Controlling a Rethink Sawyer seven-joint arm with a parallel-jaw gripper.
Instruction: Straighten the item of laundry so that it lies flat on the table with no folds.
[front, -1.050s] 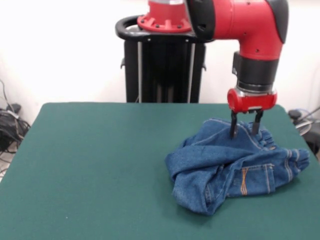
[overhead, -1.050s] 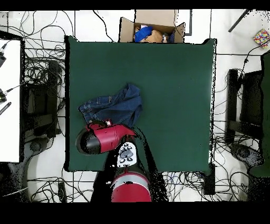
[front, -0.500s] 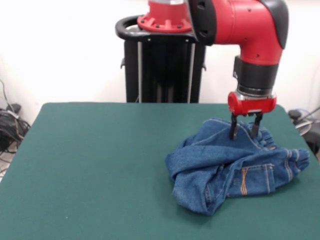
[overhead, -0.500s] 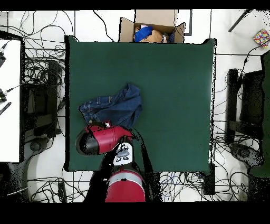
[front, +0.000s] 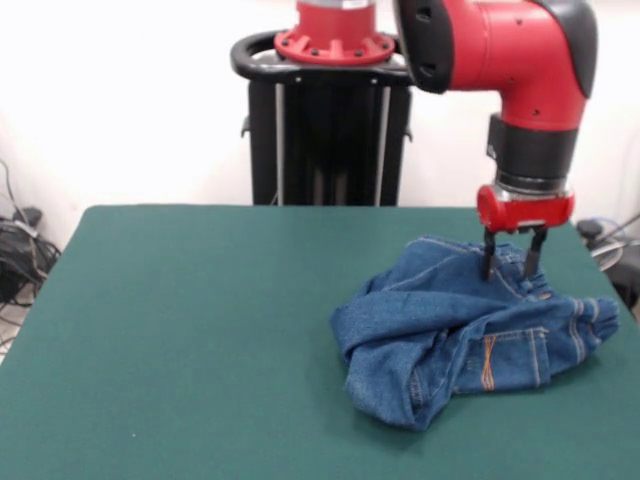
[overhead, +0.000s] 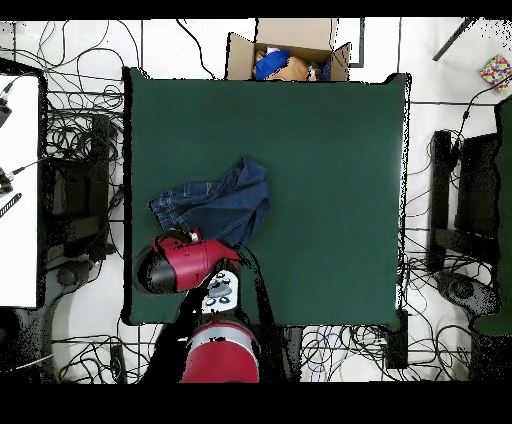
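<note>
In the front view the green table (front: 200, 330) lies bare to the left. Right of centre, the jeans (front: 470, 335) sit crumpled in folds. Above their waistband the gripper (front: 511, 268) points down, its fingers apart, tips at the denim. Beyond the table's opposite edge sits a cardboard box (overhead: 290, 50).

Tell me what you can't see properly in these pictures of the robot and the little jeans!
- Front view: the undersides of the jeans are hidden by their own folds, so the legs cannot be traced.
- Overhead view: the gripper is covered by the red arm, which also hides the jeans' nearest edge.
- Overhead view: what lies in the cardboard box is too small to name.
- Front view: the table is cut off at the bottom edge.
</note>
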